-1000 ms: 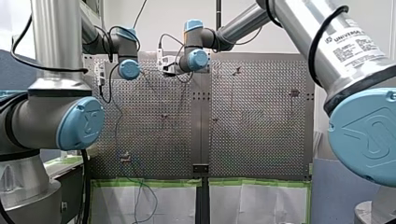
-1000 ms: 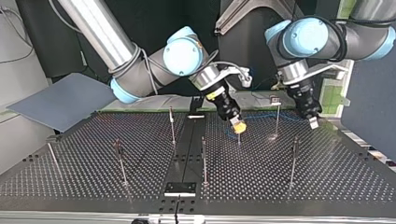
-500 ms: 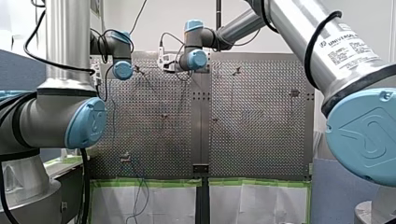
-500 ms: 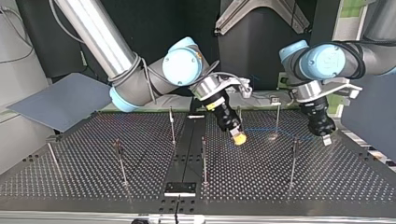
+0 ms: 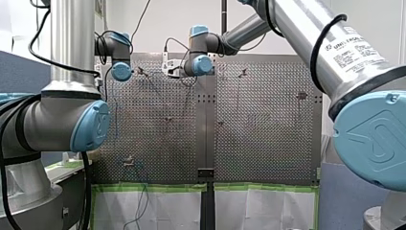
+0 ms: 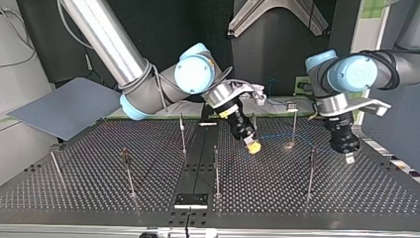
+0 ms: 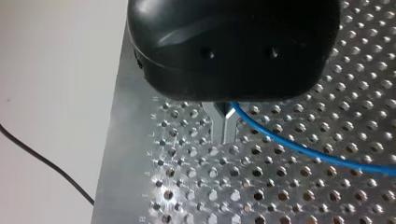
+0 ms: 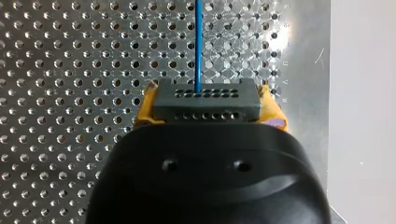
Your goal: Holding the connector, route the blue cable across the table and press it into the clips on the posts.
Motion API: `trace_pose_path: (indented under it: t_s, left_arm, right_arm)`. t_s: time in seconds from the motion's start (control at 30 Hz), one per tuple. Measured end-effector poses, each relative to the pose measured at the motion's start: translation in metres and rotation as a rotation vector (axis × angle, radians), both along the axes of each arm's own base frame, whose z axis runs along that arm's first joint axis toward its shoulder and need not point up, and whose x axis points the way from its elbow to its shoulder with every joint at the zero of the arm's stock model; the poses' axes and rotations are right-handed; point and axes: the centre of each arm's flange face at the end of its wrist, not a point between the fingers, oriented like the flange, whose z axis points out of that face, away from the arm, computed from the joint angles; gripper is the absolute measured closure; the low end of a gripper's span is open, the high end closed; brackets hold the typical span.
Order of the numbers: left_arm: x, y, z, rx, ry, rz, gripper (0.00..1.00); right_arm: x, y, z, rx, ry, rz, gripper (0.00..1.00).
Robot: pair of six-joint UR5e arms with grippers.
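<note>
In the right wrist view my right gripper [image 8: 208, 99] is shut, its yellow pads [image 8: 147, 105] on a grey connector [image 8: 187, 112] with rows of holes. The blue cable [image 8: 199, 42] leaves the connector straight ahead. In the top view this gripper [image 6: 253, 147] hangs above the perforated table [image 6: 89, 193], right of the middle seam. The blue cable [image 6: 280, 134] runs from there to my left gripper [image 6: 349, 157], low near the table's right edge in that view. In the left wrist view my left gripper's [image 7: 225, 123] metal fingers are shut on the cable [image 7: 299, 148]. A clip post [image 6: 294, 124] stands behind the cable.
Several thin posts stand on the table, among them post [image 6: 311, 171] close to my left gripper, post [image 6: 216, 168] and post [image 6: 182, 134]. A grey board [image 6: 64, 106] lies off the top view's left. Slack cable [image 5: 142, 196] hangs over the front view's near table edge.
My left gripper has moved toward the top view's right and nearer that camera, drawing the blue cable out behind it. My right gripper has barely shifted, still holding the connector.
</note>
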Motion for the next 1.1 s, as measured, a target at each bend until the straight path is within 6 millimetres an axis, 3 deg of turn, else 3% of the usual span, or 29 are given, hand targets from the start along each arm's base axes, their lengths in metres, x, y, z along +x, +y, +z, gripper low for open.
trace_pose_path:
  t_s: [0.3, 0.7, 1.1]
  left_arm:
    - [0.020, -0.004, -0.017, 0.004, 0.031, -0.071, 1.00]
    - [0.038, -0.002, 0.000, -0.038, -0.025, -0.166, 1.00]
    - [0.061, 0.010, -0.033, -0.035, 0.032, -0.202, 1.00]
  right_arm:
    - [0.003, -0.003, -0.007, -0.001, 0.004, 0.002, 1.00]
    - [0.009, -0.008, 0.001, -0.028, -0.027, 0.001, 1.00]
    - [0.003, -0.024, 0.000, -0.028, -0.034, -0.065, 1.00]
